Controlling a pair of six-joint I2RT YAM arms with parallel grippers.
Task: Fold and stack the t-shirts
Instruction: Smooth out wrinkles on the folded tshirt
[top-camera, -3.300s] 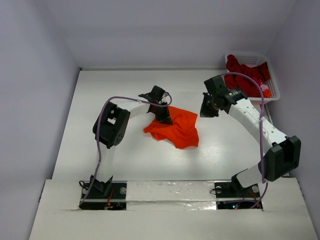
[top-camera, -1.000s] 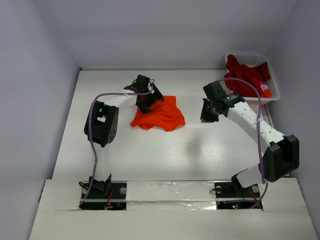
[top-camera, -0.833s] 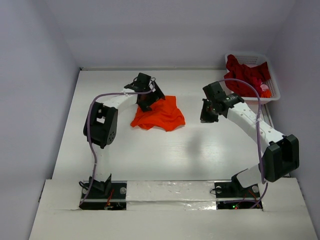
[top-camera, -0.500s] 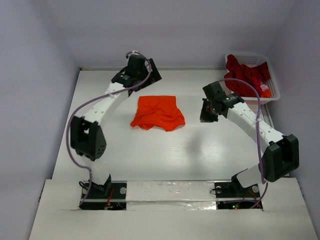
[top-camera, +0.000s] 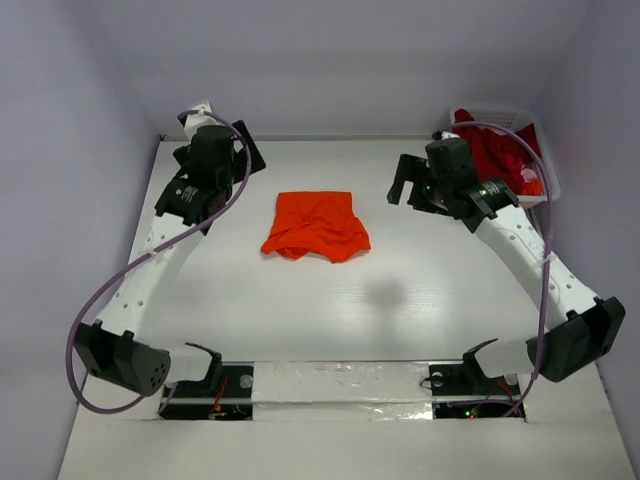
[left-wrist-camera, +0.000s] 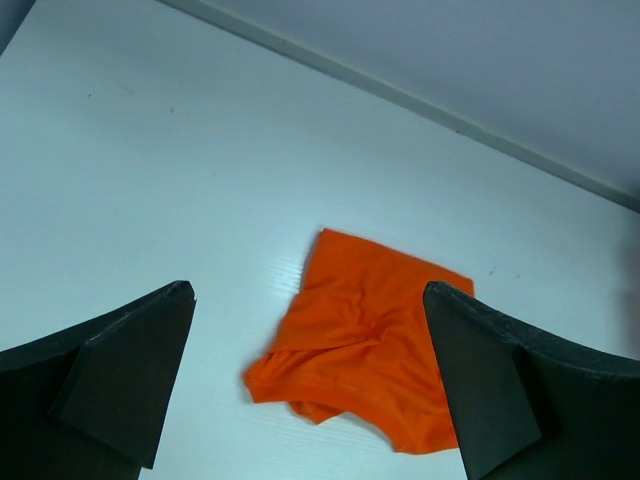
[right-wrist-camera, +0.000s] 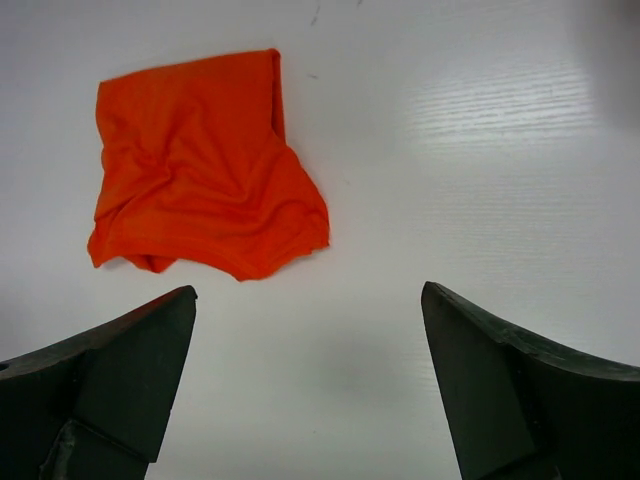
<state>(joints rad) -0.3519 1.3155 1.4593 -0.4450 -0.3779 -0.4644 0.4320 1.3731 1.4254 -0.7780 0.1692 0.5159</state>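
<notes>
Near the far left corner of the surface (top-camera: 300, 310), the left fingers (left-wrist-camera: 115, 375) stand wide and empty. The orange t-shirt (top-camera: 316, 225) lies crumpled at the middle. The right fingers (right-wrist-camera: 520, 390) are also wide, holding nothing. Red t-shirts (top-camera: 500, 150) sit in the basket (top-camera: 510, 108), far right corner.

Top: fixed high behind arm bases (top-camera: 205, 385), looking down over flat white table (top-camera: 300, 320). Wrists: raised above it, tilted down from opposite sides. Shared by all: crumpled bright orange cloth t-shirt (top-camera: 315, 226) (left-wrist-camera: 365, 345) (right-wrist-camera: 200, 170).
</notes>
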